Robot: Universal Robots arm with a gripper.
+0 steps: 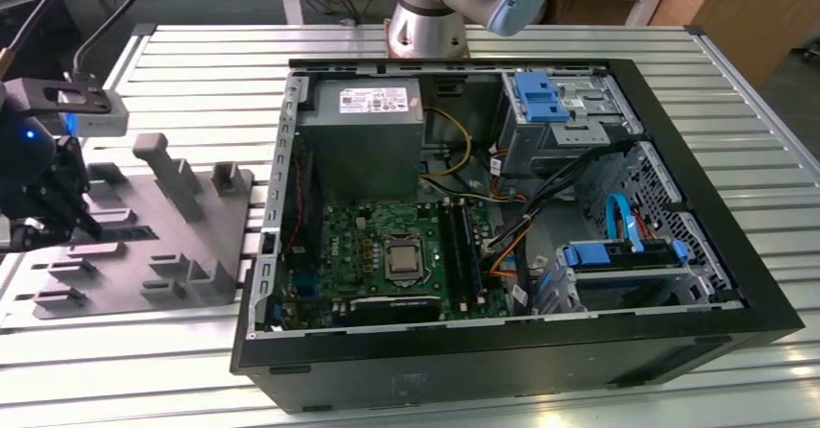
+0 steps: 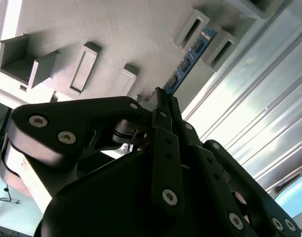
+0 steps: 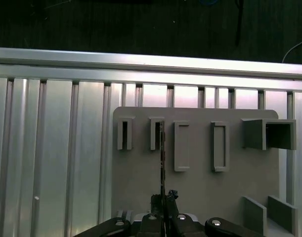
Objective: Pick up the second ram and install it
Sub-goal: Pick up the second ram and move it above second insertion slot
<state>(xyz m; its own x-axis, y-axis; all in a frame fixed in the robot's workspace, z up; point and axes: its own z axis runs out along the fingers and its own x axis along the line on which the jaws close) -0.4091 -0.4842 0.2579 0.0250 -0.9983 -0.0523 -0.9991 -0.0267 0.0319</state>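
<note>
The second ram point(image 2: 187, 61) is a thin blue board with dark chips. It is held on edge above the grey fixture point(image 3: 195, 187). In both wrist views my gripper point(image 3: 163, 198) has its fingers point(image 2: 163, 106) pressed together on the stick's near end. In the exterior view the gripper point(image 1: 38, 225) hangs over the fixture point(image 1: 141, 255) at that view's left, with the ram point(image 1: 113, 219) a dark strip beside it. The motherboard point(image 1: 384, 255) with its long memory slots point(image 1: 458, 250) lies inside the open computer case point(image 1: 513, 342).
The fixture has several upright posts point(image 1: 164, 164) and open pockets point(image 3: 219, 146). It rests on a ribbed aluminium table point(image 1: 192, 63). Cables point(image 1: 539, 207), blue drive bays point(image 1: 615, 255) and a power supply point(image 1: 365, 102) crowd the case. The arm's base point(image 1: 429, 25) stands behind the case.
</note>
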